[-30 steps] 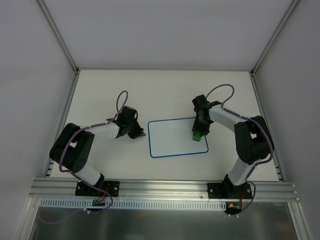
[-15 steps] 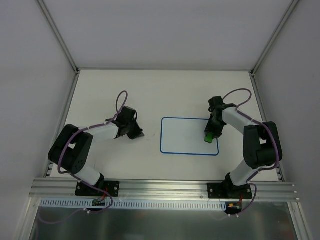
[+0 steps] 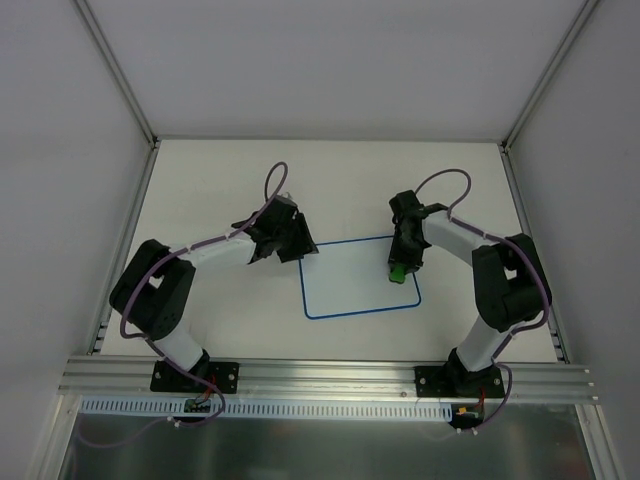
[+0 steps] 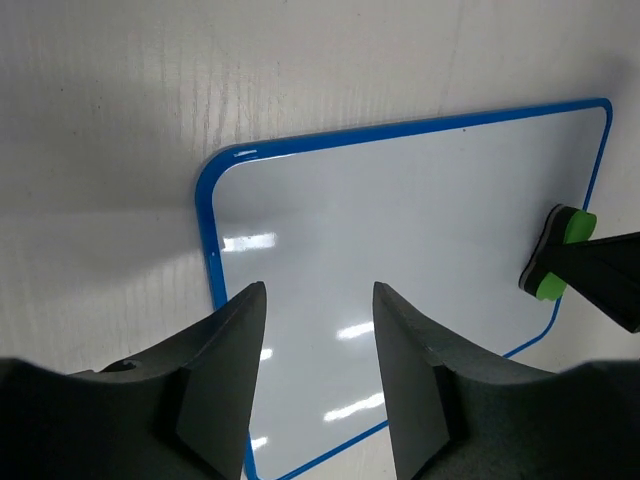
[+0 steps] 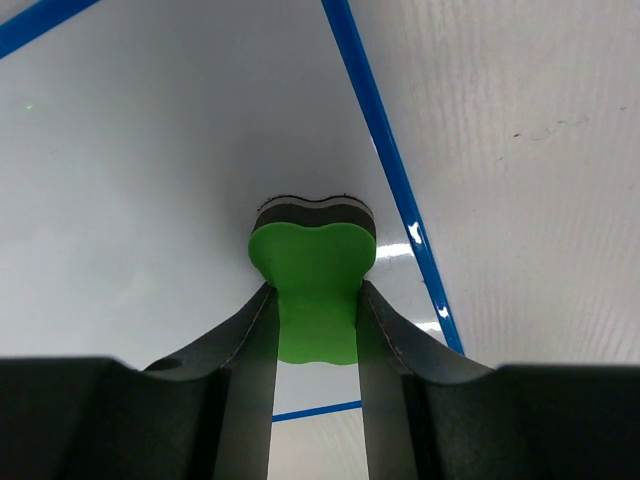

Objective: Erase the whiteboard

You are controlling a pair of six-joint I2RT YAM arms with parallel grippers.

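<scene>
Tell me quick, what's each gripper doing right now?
Left gripper: open, holding nothing.
Right gripper: closed on the green eraser.

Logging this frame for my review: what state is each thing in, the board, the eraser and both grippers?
whiteboard: flat on the table, no marks visible.
green eraser: clamped, pad down on the whiteboard near its right edge.
left gripper: open, empty, above the whiteboard's corner.
right gripper: shut on the green eraser.

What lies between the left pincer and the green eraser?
Only clean whiteboard separates left pincer and eraser, in the left wrist view.
</scene>
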